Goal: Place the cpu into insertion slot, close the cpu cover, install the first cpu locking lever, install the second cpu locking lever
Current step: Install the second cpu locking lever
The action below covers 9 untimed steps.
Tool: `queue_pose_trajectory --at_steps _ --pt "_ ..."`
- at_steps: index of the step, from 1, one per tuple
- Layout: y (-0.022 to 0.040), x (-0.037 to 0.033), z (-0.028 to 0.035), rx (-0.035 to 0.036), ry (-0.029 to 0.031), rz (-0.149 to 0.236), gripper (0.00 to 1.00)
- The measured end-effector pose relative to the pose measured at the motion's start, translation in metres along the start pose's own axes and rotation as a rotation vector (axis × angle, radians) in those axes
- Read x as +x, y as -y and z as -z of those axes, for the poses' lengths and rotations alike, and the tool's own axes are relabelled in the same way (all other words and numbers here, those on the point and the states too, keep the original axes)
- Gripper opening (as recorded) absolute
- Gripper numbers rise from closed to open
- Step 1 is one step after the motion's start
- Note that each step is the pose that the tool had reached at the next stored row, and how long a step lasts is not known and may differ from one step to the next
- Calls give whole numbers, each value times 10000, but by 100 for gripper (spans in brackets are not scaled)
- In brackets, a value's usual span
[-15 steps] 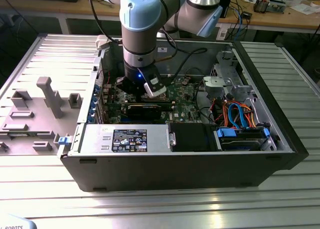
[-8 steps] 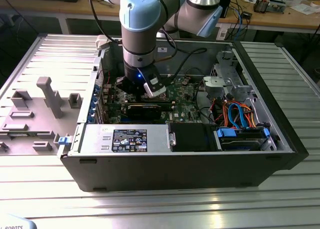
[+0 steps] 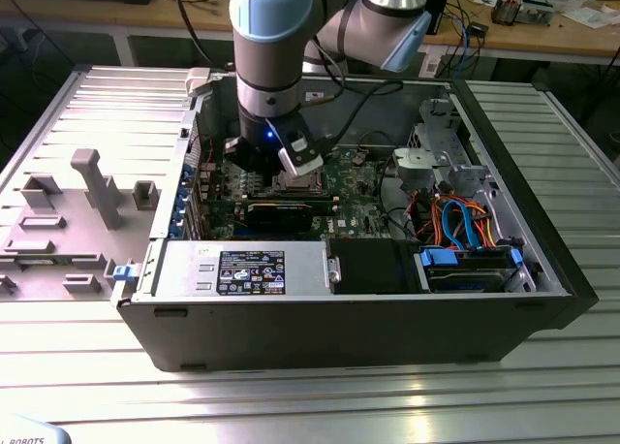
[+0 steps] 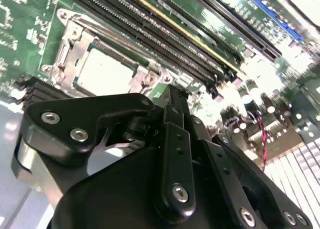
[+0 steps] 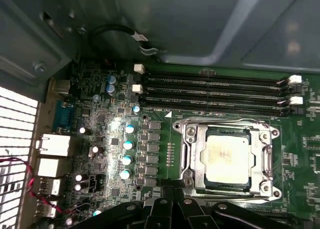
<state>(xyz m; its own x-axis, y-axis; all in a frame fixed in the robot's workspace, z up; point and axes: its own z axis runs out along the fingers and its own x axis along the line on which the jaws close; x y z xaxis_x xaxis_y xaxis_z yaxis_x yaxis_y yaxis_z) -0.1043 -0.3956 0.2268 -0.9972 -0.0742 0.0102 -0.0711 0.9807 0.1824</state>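
cpu (image 5: 226,155) seated under cpu cover (image 5: 192,149) | memory slots (image 5: 215,91) beside | claw (image 5: 172,209) state: unclear

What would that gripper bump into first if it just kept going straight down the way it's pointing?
Probably the green motherboard right beside the cpu cover, which lies over the cpu in the insertion slot. The gripper points down inside the case; exact depth is unclear.

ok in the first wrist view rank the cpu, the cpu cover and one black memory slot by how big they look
1. memory slot, the longest.
2. cpu cover, the frame around the chip.
3. cpu, showing inside the cover's window.
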Motion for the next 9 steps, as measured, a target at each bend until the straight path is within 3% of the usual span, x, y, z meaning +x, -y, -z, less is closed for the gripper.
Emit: queue_pose_trajectory --at_steps 2,9 --pt "-13 2 68 1 -12 -4 11" --pt "-13 2 68 0 -16 -3 11"
